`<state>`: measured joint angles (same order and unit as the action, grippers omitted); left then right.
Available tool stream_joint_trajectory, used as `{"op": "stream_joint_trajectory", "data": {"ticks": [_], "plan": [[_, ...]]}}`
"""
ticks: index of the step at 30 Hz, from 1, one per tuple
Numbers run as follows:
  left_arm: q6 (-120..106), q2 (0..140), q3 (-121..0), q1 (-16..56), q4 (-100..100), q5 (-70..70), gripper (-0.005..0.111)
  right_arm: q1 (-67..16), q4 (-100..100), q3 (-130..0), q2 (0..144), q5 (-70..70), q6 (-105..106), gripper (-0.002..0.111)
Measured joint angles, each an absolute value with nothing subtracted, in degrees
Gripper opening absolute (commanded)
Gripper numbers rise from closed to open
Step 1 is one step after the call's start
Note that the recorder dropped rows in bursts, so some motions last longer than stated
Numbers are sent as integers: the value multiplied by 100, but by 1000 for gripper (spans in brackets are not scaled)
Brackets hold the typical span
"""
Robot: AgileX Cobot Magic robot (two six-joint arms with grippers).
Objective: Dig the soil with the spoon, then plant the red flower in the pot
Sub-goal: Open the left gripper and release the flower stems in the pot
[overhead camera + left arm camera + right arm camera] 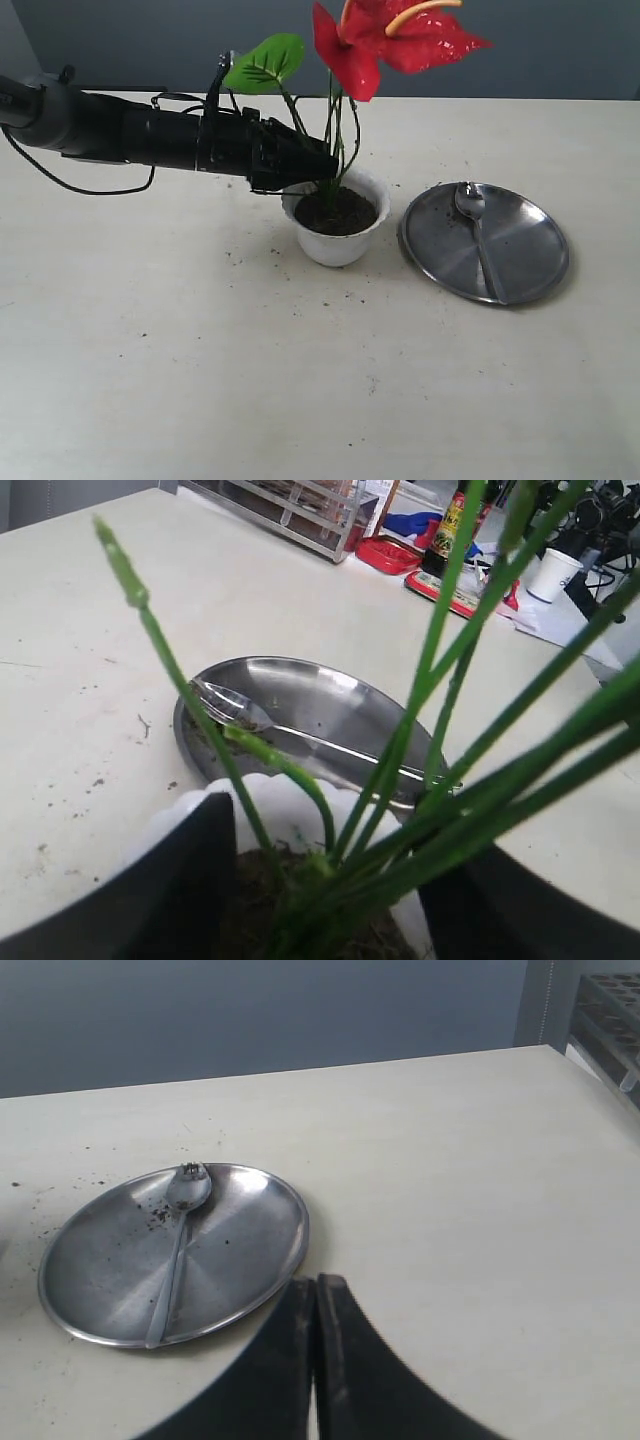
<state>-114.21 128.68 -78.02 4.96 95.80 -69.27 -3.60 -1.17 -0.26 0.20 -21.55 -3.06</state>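
- Cream worktop under a blue-grey wall carries the pot near the middle and a round steel plate just beside it.
- Left pincer reaches in over the pot's rim, half open around the green stems of the red flower, whose lower ends sit in the soil.
- Red bloom and green leaf stand upright above the pot.
- Spoon lies on the plate, bowl toward the far edge.
- Right pincer hovers near the plate, jaws pressed together, holding nothing.
- Dark crumbs speckle the worktop around the pot.
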Motion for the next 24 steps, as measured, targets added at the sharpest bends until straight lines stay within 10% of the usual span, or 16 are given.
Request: {"op": "stream_joint_trajectory", "data": {"ticks": [24], "plan": [[-11316,12709,-7802,318,9376,-6927,54,-360,-117,-26,20,-2155,-306,0]]}}
